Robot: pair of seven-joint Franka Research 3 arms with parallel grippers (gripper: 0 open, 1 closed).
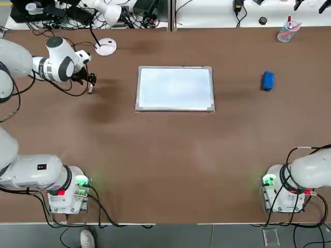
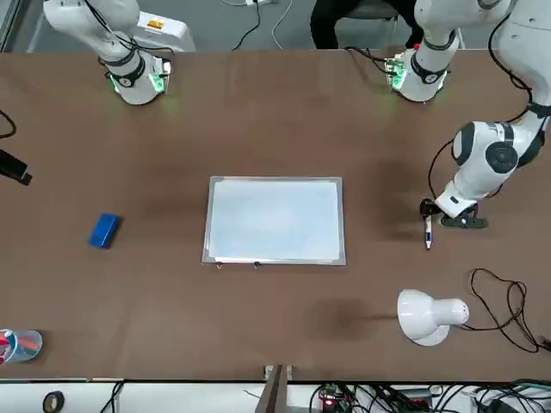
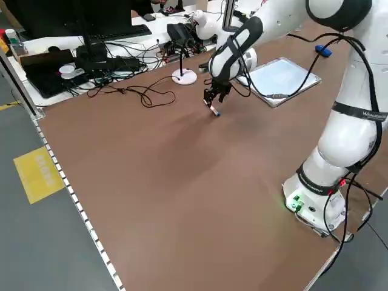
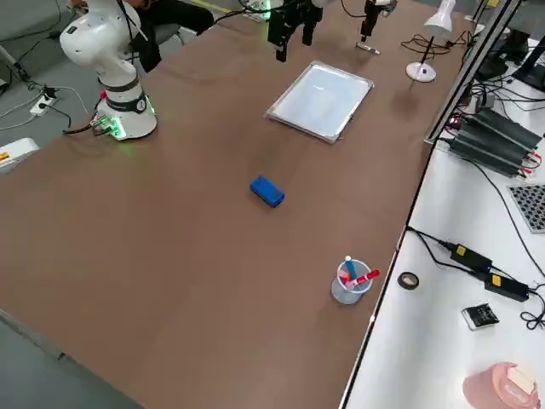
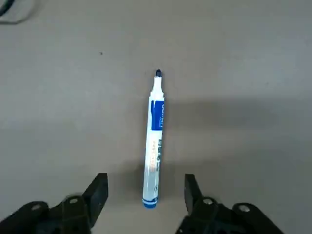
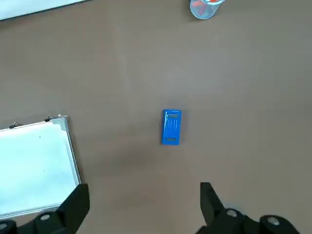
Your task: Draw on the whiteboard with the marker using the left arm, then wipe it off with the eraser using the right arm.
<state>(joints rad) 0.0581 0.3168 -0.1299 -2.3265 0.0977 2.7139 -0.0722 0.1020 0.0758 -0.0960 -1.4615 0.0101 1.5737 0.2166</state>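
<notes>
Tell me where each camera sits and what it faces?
Top: overhead; board, both bases.
Front: across the table, facing the arms.
Left side: raised; left arm over pen.
Right side: raised; eraser, cup.
Left wrist: own fingers astride pen.
Right wrist: high; fingers, eraser.
Shared: the left wrist and top views show the pen.

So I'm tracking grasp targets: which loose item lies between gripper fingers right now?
The marker, lying flat between the left gripper fingers; the eraser and whiteboard lie apart.

The marker [image 5: 155, 141] bears a blue label and small print, too blurred to read.
</notes>
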